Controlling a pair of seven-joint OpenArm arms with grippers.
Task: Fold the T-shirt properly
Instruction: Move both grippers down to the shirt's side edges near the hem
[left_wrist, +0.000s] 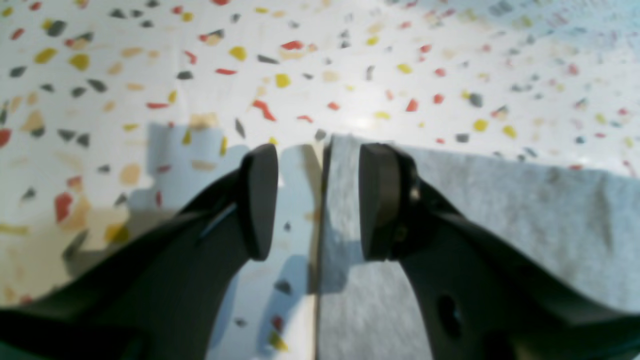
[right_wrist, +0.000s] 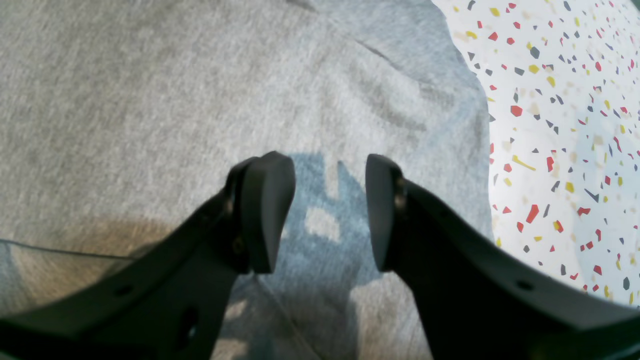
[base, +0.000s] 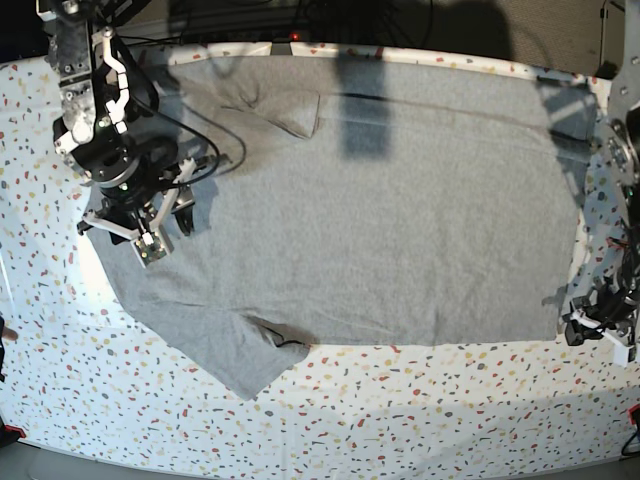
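The light grey T-shirt (base: 380, 220) lies spread out flat, plain side up, across the speckled table (base: 400, 410). One sleeve (base: 240, 360) points toward the front edge. My right gripper (base: 165, 225) hovers open over the shirt's left part, near its edge. In the right wrist view the right gripper (right_wrist: 327, 180) has only grey T-shirt (right_wrist: 150, 100) below it and nothing between its fingers. My left gripper (base: 590, 330) is at the shirt's front right corner. In the left wrist view the left gripper (left_wrist: 318, 170) stands open astride the T-shirt (left_wrist: 500, 215) edge, one finger over cloth, one over the table (left_wrist: 150, 75).
The other sleeve (base: 290, 110) lies folded in on the shirt near the back edge. A black cable (base: 220, 140) from the right arm hangs over the cloth. Bare terrazzo-patterned table (right_wrist: 560, 125) runs beside the shirt's edge and along the front.
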